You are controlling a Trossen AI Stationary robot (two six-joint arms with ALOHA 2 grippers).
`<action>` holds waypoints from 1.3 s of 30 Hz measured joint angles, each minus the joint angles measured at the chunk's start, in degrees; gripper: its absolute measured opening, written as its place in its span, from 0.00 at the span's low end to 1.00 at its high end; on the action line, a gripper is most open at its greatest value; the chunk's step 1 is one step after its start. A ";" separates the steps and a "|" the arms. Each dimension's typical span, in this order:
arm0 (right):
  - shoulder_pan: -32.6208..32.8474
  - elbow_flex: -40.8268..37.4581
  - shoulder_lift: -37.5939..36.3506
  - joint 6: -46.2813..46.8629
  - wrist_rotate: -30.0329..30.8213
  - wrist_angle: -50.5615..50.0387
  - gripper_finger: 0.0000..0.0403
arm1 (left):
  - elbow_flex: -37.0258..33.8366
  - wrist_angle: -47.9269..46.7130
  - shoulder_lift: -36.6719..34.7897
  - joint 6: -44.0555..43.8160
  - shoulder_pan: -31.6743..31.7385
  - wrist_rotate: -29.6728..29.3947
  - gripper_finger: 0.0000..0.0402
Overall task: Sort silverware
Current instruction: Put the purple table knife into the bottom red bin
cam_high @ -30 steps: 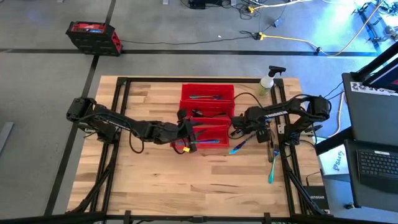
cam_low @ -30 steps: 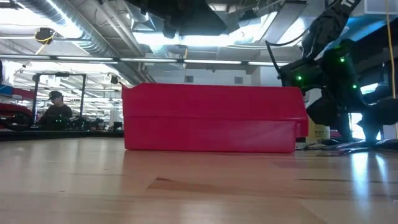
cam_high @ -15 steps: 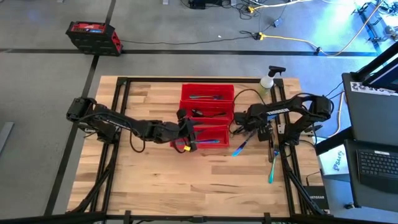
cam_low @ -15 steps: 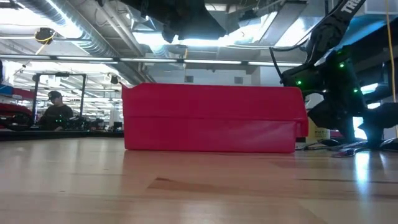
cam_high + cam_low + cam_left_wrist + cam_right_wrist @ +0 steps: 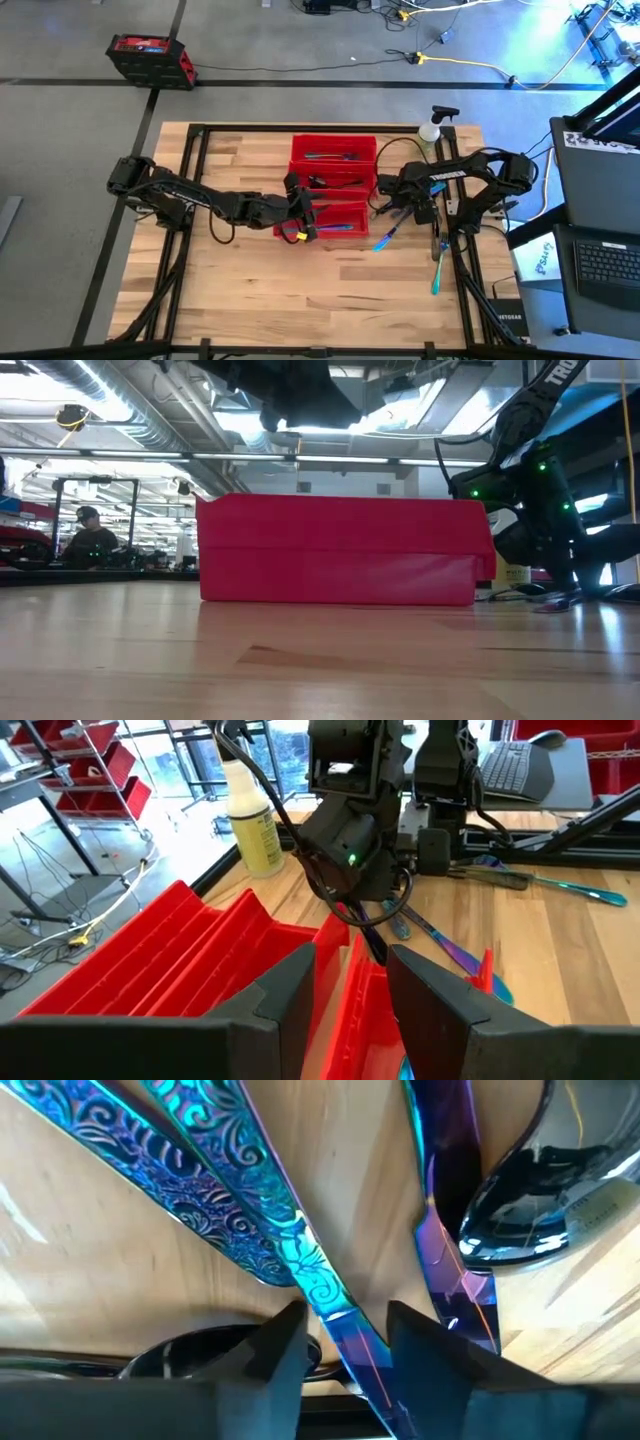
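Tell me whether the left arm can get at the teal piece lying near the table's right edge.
Probably not easily. The left gripper sits at the red bins, and the right gripper and its arm stand between it and that teal piece.

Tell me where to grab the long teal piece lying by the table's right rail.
Grip the teal piece mid-handle, coming straight down, jaws across its width. It lies flat and slim on the wood, its upper end against a dark piece of silverware, and the rail probably blocks a side approach.
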 joint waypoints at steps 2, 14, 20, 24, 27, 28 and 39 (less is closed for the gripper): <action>0.02 0.00 0.02 0.07 -0.02 0.00 0.24 | 0.00 -0.54 0.00 -0.31 0.06 0.00 0.28; 0.02 0.15 0.00 1.32 0.21 -0.68 0.08 | 0.00 -0.82 0.02 -1.36 0.37 0.00 0.28; -0.02 1.98 -1.19 4.16 -0.91 -4.48 0.06 | 0.00 -1.33 0.02 -1.44 0.37 0.00 0.28; 0.00 4.88 -4.00 6.13 -2.51 -9.02 0.06 | 0.00 -1.82 0.02 -1.42 0.37 0.00 0.28; 0.04 7.52 -7.12 7.56 -3.70 -11.75 0.06 | 0.00 -1.80 0.02 -1.27 0.42 0.00 0.28; 0.04 8.65 -8.00 7.79 -4.20 -13.07 0.05 | 0.00 -1.82 0.02 -1.27 0.50 0.00 0.28; 4.19 24.22 -13.52 13.17 -13.22 -27.31 0.05 | 0.00 -2.10 0.02 -0.32 1.10 -0.20 0.28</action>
